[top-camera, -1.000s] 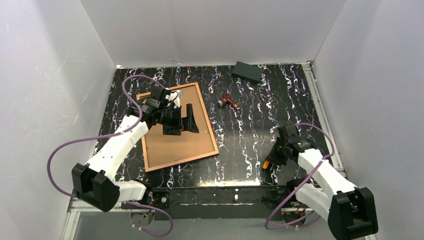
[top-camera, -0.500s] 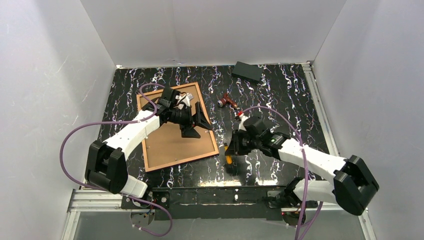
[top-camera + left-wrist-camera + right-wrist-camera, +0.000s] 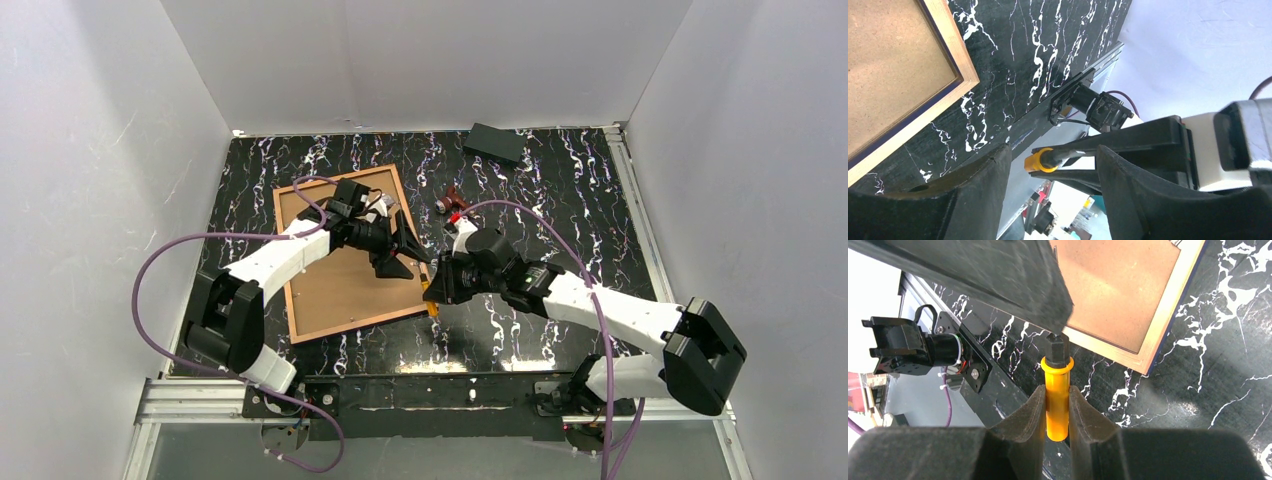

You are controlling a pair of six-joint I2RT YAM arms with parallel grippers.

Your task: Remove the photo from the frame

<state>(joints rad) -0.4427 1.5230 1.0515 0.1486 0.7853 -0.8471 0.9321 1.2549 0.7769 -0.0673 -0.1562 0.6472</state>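
Note:
The frame [image 3: 416, 258] lies face down on the black marbled table, its tan rim edged in navy [image 3: 959, 65]. The photo shows only its plain brown board back [image 3: 335, 275] [image 3: 1113, 285], inside the frame. My left gripper [image 3: 408, 255] hovers over the frame's right edge, jaws apart [image 3: 1050, 167]. An orange-handled tool [image 3: 431, 299] [image 3: 1057, 377] is pinched in my right gripper [image 3: 442, 285] [image 3: 1057, 401]. Its dark tip points at my left gripper's open jaws. In the left wrist view the tool [image 3: 1040, 160] sits between my left fingers, touching neither.
A black block [image 3: 495, 143] lies at the back of the table. A small red-brown tool [image 3: 458, 203] rests right of the frame. White walls close in three sides. A metal rail [image 3: 400, 390] with a black mount [image 3: 908, 347] runs along the near edge.
My right arm swung left from the near right, carrying the orange tool to the frame's near right corner. My left gripper slid right over the board and its jaws narrowed.

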